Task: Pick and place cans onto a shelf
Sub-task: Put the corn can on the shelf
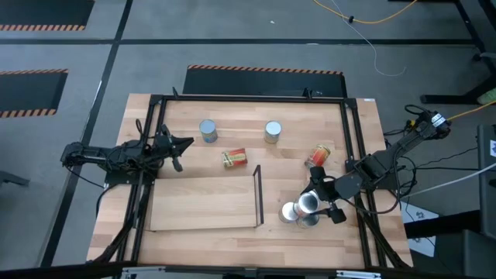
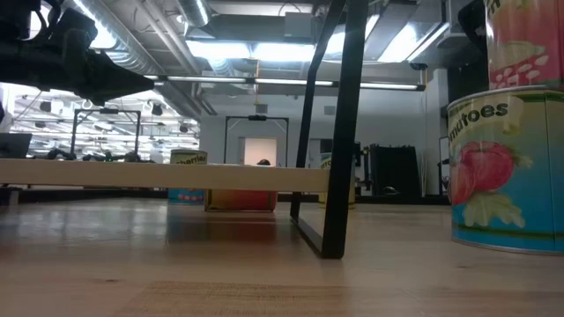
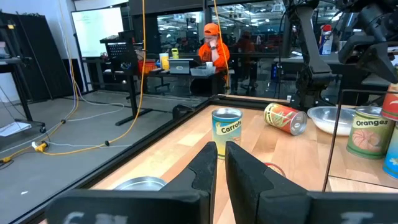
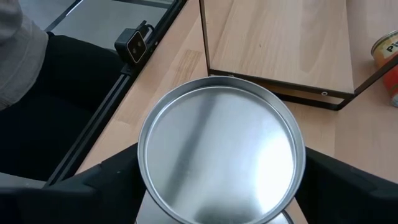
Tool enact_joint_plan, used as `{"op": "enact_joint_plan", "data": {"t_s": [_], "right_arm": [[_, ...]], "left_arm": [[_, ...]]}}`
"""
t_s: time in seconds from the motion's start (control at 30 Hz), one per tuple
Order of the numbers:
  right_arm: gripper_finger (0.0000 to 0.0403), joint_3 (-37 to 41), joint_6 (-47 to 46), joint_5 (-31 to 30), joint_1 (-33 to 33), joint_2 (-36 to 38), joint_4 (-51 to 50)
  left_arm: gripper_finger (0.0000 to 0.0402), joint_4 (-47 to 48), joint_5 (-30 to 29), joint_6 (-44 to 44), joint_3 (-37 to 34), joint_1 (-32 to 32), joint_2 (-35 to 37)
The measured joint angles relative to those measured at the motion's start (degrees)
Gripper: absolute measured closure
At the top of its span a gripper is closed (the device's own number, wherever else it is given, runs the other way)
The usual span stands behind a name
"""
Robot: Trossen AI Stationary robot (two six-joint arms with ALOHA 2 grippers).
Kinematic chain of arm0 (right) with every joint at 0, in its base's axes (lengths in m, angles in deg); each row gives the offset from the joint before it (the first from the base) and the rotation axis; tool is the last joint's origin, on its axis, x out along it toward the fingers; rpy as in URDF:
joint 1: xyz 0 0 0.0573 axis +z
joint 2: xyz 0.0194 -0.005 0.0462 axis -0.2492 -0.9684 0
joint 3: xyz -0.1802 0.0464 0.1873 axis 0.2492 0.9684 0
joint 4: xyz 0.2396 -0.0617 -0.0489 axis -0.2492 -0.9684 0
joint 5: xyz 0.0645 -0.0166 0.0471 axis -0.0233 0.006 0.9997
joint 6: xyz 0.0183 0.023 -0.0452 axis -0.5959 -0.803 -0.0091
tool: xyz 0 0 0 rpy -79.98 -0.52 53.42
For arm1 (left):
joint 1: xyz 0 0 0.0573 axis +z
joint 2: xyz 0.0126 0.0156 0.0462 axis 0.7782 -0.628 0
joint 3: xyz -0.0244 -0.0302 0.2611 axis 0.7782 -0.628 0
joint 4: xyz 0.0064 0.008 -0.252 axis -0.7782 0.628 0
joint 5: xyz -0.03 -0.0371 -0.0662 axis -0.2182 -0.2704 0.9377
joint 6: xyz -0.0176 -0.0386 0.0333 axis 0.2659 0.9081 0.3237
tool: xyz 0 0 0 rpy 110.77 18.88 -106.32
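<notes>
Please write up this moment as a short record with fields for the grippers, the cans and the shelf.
right gripper: shut on a silver-topped can, held above a second can beside the shelf's frame
left gripper: shut, empty, at the table's left
shelf: holds no cans
upright cans: two on the far side
fallen cans: two

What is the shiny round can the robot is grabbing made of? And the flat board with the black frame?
The can in the right end effector looks like metal: its top is silvery and smooth, with a raised rim and soft reflections. The shelf board looks like pale wood, matte, with faint grain. Its upright frame is thin, black and straight-edged, probably painted metal, though that is less certain.
</notes>
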Motion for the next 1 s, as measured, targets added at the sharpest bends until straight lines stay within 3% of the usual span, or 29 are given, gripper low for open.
{"op": "enact_joint_plan", "data": {"t_s": [0.37,0.8,1.0], "right_arm": [[0.0062,-0.04,0.1,-1.43,-0.01,3.05,3.84],[0.0062,-8.55,4.4,-16.06,-1.9,4.34,6.6],[0.0062,-11.43,9.12,-21.5,-6.65,4.11,18.43]], "left_arm": [[0.0374,0.0,0.0,0.0,0.0,-0.01,0.0],[0.0374,0.0,0.0,0.01,0.0,0.01,0.0],[0.0374,0.0,0.0,0.0,0.0,0.01,0.0]]}}
